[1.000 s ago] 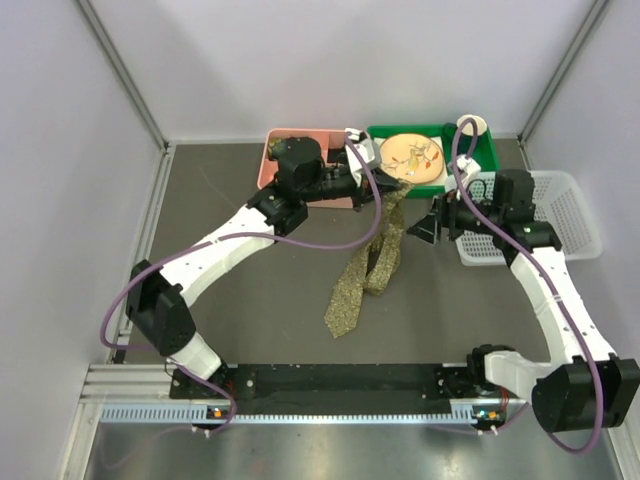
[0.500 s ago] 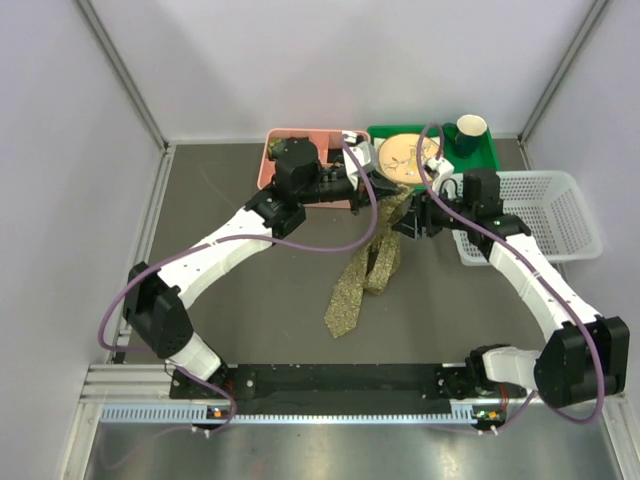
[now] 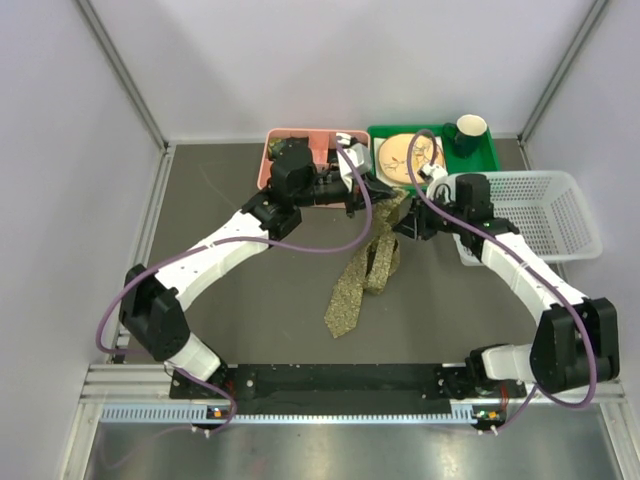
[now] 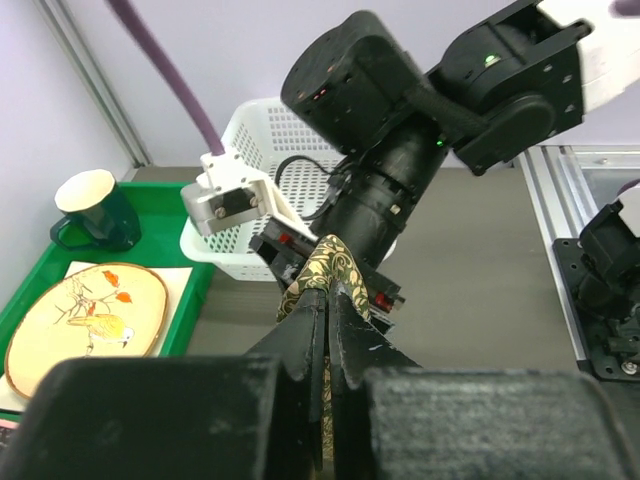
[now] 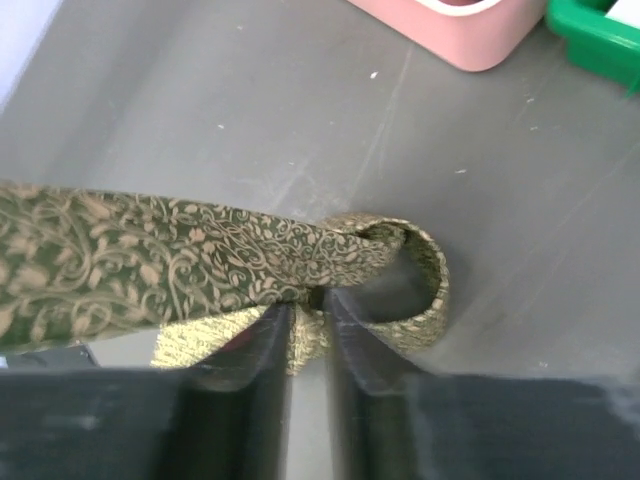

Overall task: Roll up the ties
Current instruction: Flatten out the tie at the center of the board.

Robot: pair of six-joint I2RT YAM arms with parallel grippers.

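Clamping tight on the raised end of the tie (image 3: 352, 290) with the left gripper (image 4: 327, 300). Pinching a fold just beside it with the right gripper (image 5: 310, 325), narrowed onto the cloth. Trailing down across the table (image 3: 250, 300) toward the bases.

Top view: the upper end of the tie (image 3: 365, 268) is covered by the 2 wrist assemblies. The left arm (image 3: 215, 250) hides most of the pink tray (image 3: 268, 150).

Left wrist view: the left gripper (image 4: 327, 300) conceals all but 1 small fold of the tie.

Right wrist view: the tie runs off the left edge. The right gripper (image 5: 308, 312) is blurred, but its fingers can be seen pinching a fold of the fabric. The green tray (image 5: 600, 25) is cropped at the top-right corner.
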